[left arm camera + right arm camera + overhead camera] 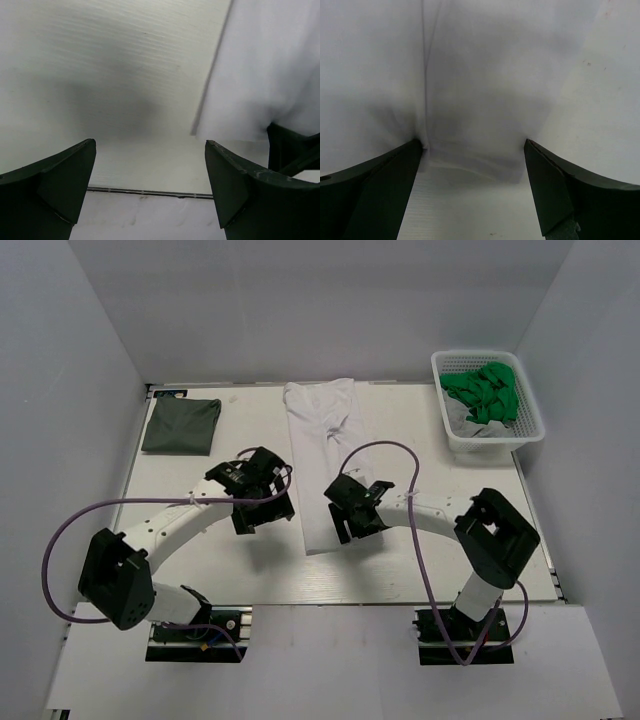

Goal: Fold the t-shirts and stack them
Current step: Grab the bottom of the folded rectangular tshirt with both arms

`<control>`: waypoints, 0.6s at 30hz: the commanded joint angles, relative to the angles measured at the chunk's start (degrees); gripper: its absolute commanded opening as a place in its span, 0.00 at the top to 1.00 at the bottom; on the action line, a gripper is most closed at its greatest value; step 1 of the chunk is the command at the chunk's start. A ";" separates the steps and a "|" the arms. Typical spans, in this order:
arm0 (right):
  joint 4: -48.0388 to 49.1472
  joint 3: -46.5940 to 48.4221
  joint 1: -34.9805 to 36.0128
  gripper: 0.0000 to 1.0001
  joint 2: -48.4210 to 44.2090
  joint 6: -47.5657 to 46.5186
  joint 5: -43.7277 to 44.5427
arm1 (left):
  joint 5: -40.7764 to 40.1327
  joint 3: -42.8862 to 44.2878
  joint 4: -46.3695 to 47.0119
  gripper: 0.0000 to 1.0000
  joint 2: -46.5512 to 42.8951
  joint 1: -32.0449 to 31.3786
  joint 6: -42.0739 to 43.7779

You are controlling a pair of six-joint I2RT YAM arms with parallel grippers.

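My left gripper (265, 515) is open and empty over bare table (200, 560), just left of the white shirt (322, 440). My right gripper (352, 525) is open too, over the shirt's near hem. The shirt lies as a long strip mid-table; the grey shirt (181, 425) sits folded far left. The cloth looks light and limp, so I'd pinch both near corners through all layers.
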 commanded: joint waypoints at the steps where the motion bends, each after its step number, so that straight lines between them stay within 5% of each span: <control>1: 1.11 -1.50 -1.14 0.10 3.53 -0.35 -0.13 | 7.39 -1.47 6.41 0.00 0.94 -0.27 2.36; 12: 0.59 2.45 -1.49 0.10 -8.30 -2.19 -4.27 | 10.21 -0.34 8.52 0.00 4.55 -0.80 4.39; 18: 1.55 -5.34 -6.91 0.10 -18.15 -0.52 -7.16 | 23.05 -9.21 22.15 0.00 5.95 -3.95 3.42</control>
